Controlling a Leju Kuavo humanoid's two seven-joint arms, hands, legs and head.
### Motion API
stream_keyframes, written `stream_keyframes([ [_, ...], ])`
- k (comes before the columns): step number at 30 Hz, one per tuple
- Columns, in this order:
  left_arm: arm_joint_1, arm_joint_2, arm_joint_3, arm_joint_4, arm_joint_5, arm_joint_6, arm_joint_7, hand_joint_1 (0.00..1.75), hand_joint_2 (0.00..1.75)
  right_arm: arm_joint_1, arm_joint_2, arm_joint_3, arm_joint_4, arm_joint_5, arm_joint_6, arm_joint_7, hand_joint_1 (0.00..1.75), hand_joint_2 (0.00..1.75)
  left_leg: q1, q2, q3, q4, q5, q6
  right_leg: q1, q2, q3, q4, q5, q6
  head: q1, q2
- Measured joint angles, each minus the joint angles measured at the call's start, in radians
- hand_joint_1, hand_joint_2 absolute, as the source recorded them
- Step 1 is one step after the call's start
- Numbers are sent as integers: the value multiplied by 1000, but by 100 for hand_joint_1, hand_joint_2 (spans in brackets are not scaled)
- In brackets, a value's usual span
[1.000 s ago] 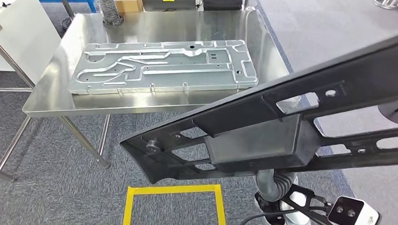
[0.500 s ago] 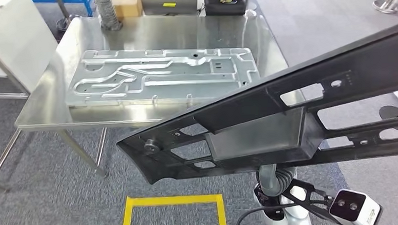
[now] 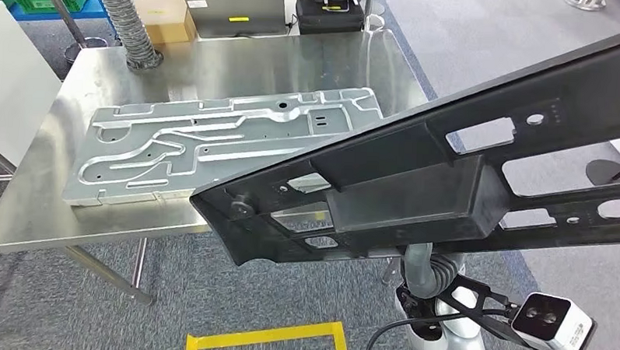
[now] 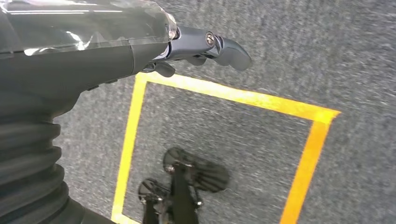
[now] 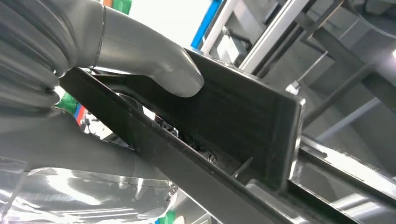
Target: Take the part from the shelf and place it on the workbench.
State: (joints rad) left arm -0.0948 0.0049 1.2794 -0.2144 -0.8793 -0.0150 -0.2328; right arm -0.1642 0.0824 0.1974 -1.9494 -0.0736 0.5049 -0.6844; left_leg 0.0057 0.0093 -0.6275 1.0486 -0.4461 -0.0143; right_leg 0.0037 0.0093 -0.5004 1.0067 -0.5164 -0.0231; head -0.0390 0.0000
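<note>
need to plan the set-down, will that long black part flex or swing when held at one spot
The black part looks like ribbed, stiff moulded plastic, so it probably won't flex. It is long, and the right hand holds it at one spot, so it may swing. Its many cut-outs suggest it is fairly light.

My right hand (image 5: pixel 116 60) holds the part (image 3: pixel 447 180), thumb pressed on its box section. Beyond its far tip lies the workbench (image 3: pixel 241 64), bearing a metal plate (image 3: pixel 215 140). Below my left fingers (image 4: pixel 205 44): a taped floor square (image 4: pixel 224 135).
</note>
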Motion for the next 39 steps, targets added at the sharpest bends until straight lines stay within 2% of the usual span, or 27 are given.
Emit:
stream_keyframes([
  [1, 1, 0, 0, 0, 0, 0, 0, 0, 175, 1, 0, 0, 0, 0, 1, 0, 175, 175, -3, 0, 2, -23, 30, 6, 1, 1, 6, 0, -6, 6, 0, 0],
  [3, 0, 0, 0, 0, 0, -1, 0, 0, 175, 2, 1, -1, -1, -1, 3, 0, 175, 175, -4, -1, 10, -32, 33, 18, 1, 3, 7, 9, -4, 18, 0, 0],
  [5, -1, 0, 0, 0, 0, -2, -2, 0, 175, 1, 1, -1, -1, -2, 4, 0, 175, 175, -1, -4, 27, -43, 29, 29, 0, 1, -20, 64, 6, 29, 0, 0],
  [7, -2, 0, 0, 0, 0, -2, -4, 0, 175, 2, 1, -2, -1, -2, 7, 0, 175, 175, 2, -5, 46, -52, 19, 37, -3, -1, -93, 176, -15, 38, 0, 0],
  [9, -1, 0, 0, 0, 1, -3, -8, 0, 175, 5, 0, -4, -1, -1, 9, 0, 175, 175, 2, -6, 62, -52, 4, 40, -7, -2, -177, 278, -73, 45, 0, 0],
  [10, -1, 0, 0, 0, 1, -4, -10, 0, 175, 8, 0, -7, -1, 0, 8, 0, 175, 175, 2, -7, 72, -52, -4, 40, -8, -2, -203, 295, -91, 46, 0, 0],
  [11, 0, 0, 0, 0, 2, -5, -12, 0, 175, 9, 0, -11, -1, 1, 6, 0, 175, 175, 2, -8, 83, -52, -12, 39, -9, -3, -213, 281, -88, 47, 0, 0],
  [12, 0, -1, 0, 0, 3, -5, -13, 0, 175, 9, 0, -16, -1, 2, 3, 0, 175, 175, 2, -9, 96, -52, -21, 37, -10, -4, -206, 233, -58, 46, 0, 0],
  [14, 0, -2, 0, 0, 4, -7, -15, 0, 175, 10, 0, -26, -1, 3, -2, 0, 175, 175, 1, -11, 121, -50, -41, 31, -8, -5, -170, 99, 47, 37, 0, 0],
  [15, -1, -2, 0, 0, 5, -7, -16, 0, 175, 10, 0, -30, 0, 3, -4, 0, 175, 175, 0, -12, 128, -50, -50, 26, -5, -5, -157, 50, 84, 31, 0, 0],
  [16, -1, -2, 0, 0, 6, -7, -17, 0, 175, 9, 0, -35, 1, 5, -6, 0, 175, 175, -1, -13, 132, -50, -59, 19, -2, -5, -149, 25, 107, 25, 0, 0],
  [19, -2, -3, 0, 0, 14, -8, -21, 0, 175, -2, -1, -62, 14, 12, -19, 0, 175, 175, -1, -13, 139, -41, -65, 2, -2, -3, -138, 13, 112, 5, 0, 0],
  [21, -4, -4, 0, 0, 20, -8, -22, 0, 175, -23, -3, -83, 36, 23, -38, 0, 175, 175, 1, -13, 123, 6, -89, -6, -6, -2, -123, 4, 108, -6, 0, 0],
  [22, -5, -5, 0, 0, 22, -8, -23, 0, 175, -37, -4, -93, 52, 34, -53, 0, 175, 175, 2, -12, 95, 57, -115, -11, -6, -3, -119, 1, 106, -9, 0, 0],
  [24, -4, -6, 1, 0, 25, -8, -25, 0, 175, -73, -10, -109, 99, 78, -111, 1, 175, 175, 5, -13, 19, 182, -168, -18, -5, -2, -117, 1, 101, -14, 0, 0],
  [25, -3, -6, 1, 0, 27, -8, -26, 0, 175, -96, -16, -117, 135, 120, -168, 2, 175, 175, 5, -13, -12, 221, -177, -21, -4, 0, -116, 2, 99, -14, 0, 0],
  [26, -2, -7, 1, 0, 29, -9, -29, 0, 175, -124, -24, -123, 178, 170, -239, 5, 175, 175, 5, -12, -28, 226, -166, -21, -4, 2, -114, 2, 96, -14, 0, 0],
  [27, -1, -7, 1, 0, 30, -11, -31, 0, 175, -154, -33, -128, 225, 222, -314, 9, 175, 175, 5, -12, -26, 195, -134, -20, -3, 3, -111, 3, 94, -13, 0, 0],
  [29, -2, -8, 1, 0, 30, -14, -36, 0, 175, -211, -53, -137, 315, 308, -447, 26, 175, 175, 4, -12, 14, 63, -45, -14, -1, 4, -104, 5, 89, -9, 0, 0],
  [31, -2, -8, 1, 0, 28, -16, -41, 0, 175, -283, -72, -141, 414, 404, -564, 62, 175, 175, -1, -10, 40, -29, -4, 0, -1, 5, -106, 7, 88, -1, 0, 0],
  [33, -3, -8, 1, 0, 22, -21, -46, 0, 175, -376, -93, -139, 539, 547, -698, 128, 175, 175, -8, -10, 40, -44, 1, 15, -1, 7, -112, 6, 91, 10, 0, 0],
  [34, -4, -8, 1, 0, 18, -24, -48, 0, 175, -419, -104, -136, 597, 627, -764, 167, 175, 175, -6, -10, 42, -47, 10, 21, -1, 7, -113, 6, 89, 16, 0, 0],
  [36, -5, -9, 1, 0, 10, -29, -50, 0, 175, -494, -125, -124, 696, 790, -875, 250, 175, 175, 0, -11, 47, -56, 18, 30, 0, 3, -126, 37, 67, 28, 0, 0],
  [37, -6, -9, 0, 0, 6, -30, -51, 0, 175, -532, -134, -114, 743, 874, -920, 295, 175, 175, 3, -11, 49, -60, 21, 33, -2, 1, -148, 83, 41, 32, 0, 0],
  [39, -8, -10, -1, 0, -1, -30, -51, 0, 175, -605, -146, -86, 836, 1035, -977, 386, 175, 175, 3, -10, 50, -59, 19, 37, -7, 0, -218, 221, -17, 40, 0, 0],
])
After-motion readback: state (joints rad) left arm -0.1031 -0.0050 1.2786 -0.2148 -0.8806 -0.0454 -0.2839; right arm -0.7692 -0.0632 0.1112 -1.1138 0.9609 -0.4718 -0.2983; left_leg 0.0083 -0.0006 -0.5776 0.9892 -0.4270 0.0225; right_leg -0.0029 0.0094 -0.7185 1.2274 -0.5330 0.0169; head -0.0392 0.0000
